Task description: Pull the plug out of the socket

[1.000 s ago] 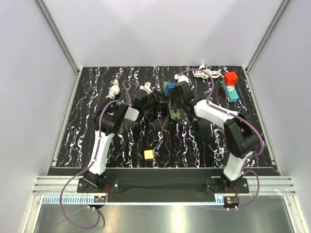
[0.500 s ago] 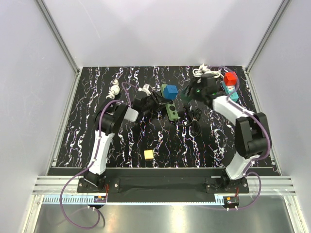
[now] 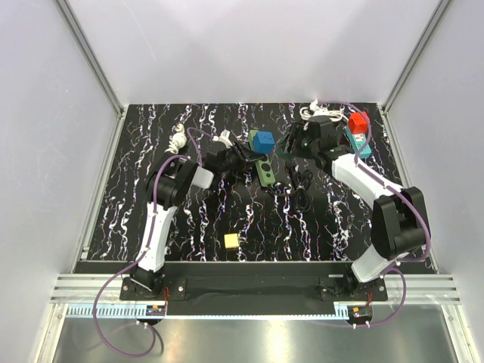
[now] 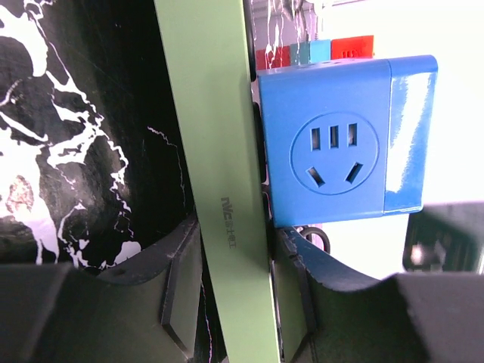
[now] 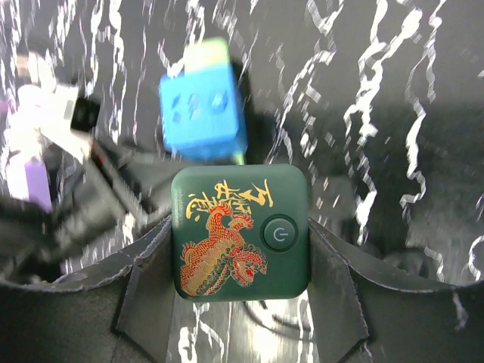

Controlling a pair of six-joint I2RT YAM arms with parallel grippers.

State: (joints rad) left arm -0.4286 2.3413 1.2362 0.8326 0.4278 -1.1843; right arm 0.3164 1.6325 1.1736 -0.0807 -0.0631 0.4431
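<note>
A light green socket strip (image 3: 265, 171) lies on the black marbled table with a blue cube adapter (image 3: 262, 141) plugged into its far end. My left gripper (image 3: 236, 156) is shut on the strip; in the left wrist view its jaws (image 4: 231, 291) clamp the green strip (image 4: 219, 174) beside the blue cube (image 4: 340, 144). My right gripper (image 3: 293, 145) is shut on a dark green square plug with a dragon print (image 5: 240, 231), held apart from the strip, right of the blue cube (image 5: 203, 121). A black cable (image 3: 302, 184) trails below it.
A red cube (image 3: 358, 121) sits on a teal strip (image 3: 357, 145) at the back right, with a coiled white cable (image 3: 314, 113) beside it. A small white plug (image 3: 178, 140) lies at the back left. A yellow cube (image 3: 231, 240) sits near the front.
My right gripper has come away from the green strip with the dark green plug, moving right and back, then a little left. The left gripper still holds the strip.
</note>
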